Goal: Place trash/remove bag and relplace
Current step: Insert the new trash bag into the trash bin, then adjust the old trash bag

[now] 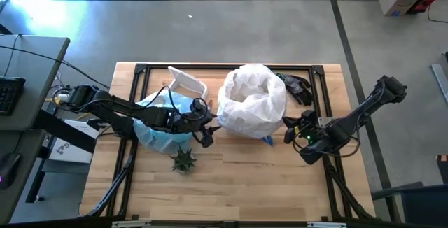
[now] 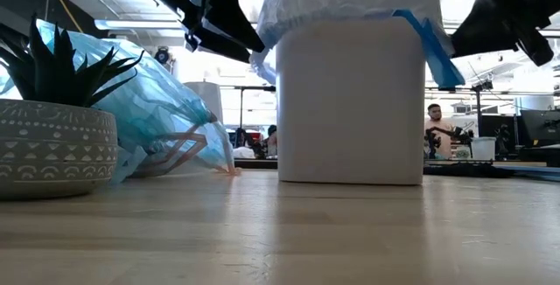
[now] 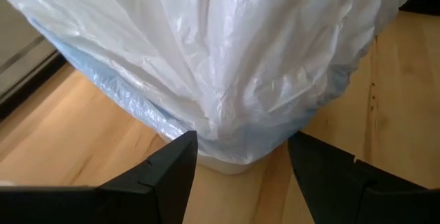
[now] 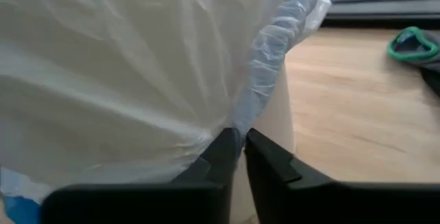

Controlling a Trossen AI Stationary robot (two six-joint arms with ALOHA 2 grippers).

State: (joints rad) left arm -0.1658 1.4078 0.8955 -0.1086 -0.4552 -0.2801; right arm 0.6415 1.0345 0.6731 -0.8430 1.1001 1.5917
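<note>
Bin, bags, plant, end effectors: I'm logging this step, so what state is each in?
White bin: upright, lined.
White liner bag: draped over the bin's rim.
Light-blue bag: removed, lying crumpled on the table.
Potted plant: upright.
Left end effector: open, facing the liner.
Right end effector: shut on the white liner bag's edge.

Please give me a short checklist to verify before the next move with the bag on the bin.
1. Left hand open at the bag: ok.
2. Right hand shut on the bag's hem: ok.
3. Bin upright on the table: ok.
4. Bag hem down over the whole rim: cannot tell.
5. Old blue bag lying apart from the bin: ok.
6. Plant away from both hands: ok.
</note>
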